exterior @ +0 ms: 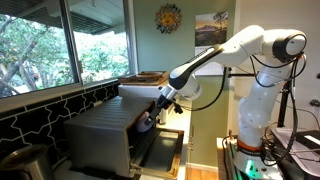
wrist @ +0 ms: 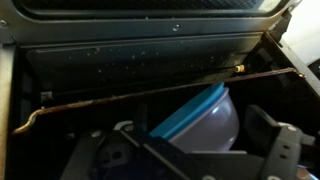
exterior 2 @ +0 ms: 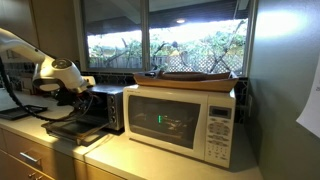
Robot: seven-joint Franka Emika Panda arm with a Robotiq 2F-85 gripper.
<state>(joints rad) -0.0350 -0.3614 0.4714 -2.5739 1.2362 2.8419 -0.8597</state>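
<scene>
Your bowl [wrist: 210, 110], greyish purple with a blue rim, sits low in the wrist view, tilted, right at the mouth of the toaster oven [exterior: 100, 128]. It lies below the thin brass-coloured rack wire [wrist: 130, 93] that slants across the opening. You cannot tell from that view whether it rests on the dropped door or just inside the cavity, and only one exterior view shows the bowl.

Your jaws are spread wide, with one dark finger [wrist: 275, 150] to each side of the bowl. The bowl sits in the gap between them, and no contact with either finger is visible.

In an exterior view your white arm [exterior: 235, 45] reaches down and forward, its wrist poised over the oven's open door [exterior: 160, 150], which hangs flat and level. In both exterior views the oven stands on the kitchen counter [exterior 2: 130, 155], just beside a white microwave [exterior 2: 170, 120]. A shallow wooden tray [exterior 2: 195, 77] lies on top of the microwave. Behind them is a wide window [exterior 2: 170, 40] with greenery outside. On the far wall hang a sun ornament [exterior: 168, 17] and a small picture [exterior: 211, 27].
</scene>
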